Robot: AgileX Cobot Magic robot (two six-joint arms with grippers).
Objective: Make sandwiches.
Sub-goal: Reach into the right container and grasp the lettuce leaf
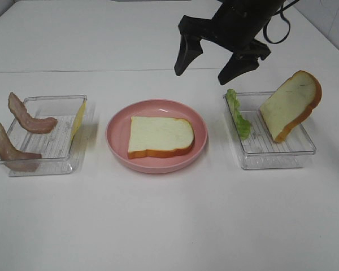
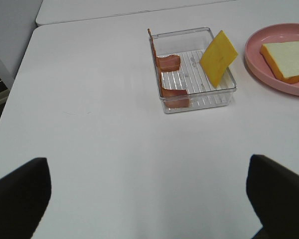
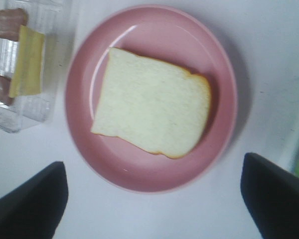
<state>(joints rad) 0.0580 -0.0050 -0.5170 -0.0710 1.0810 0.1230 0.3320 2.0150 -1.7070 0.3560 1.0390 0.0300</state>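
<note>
Pink plate (image 1: 116, 135) in the middle of the tabletop (image 1: 169, 226) holds one bread slice (image 1: 160, 136); right claw (image 1: 201, 77) above it and left claw (image 2: 149, 199) both gape wide, empty.

The right pincer (image 1: 204, 73) is matte black and angular, two tapering wedge-shaped fingers (image 1: 184, 56) under a bulky black wrist housing (image 1: 240, 22); a thin black cable (image 1: 278, 42) loops beside it. The left pincer (image 2: 149, 199) has blunt, rounded black fingertips (image 2: 20, 196)

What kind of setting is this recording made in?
Probably a lab test bench, not a real kitchen: plain white table, toy bread slice on a pink plate, clear left tray and right tray beside it.
</note>
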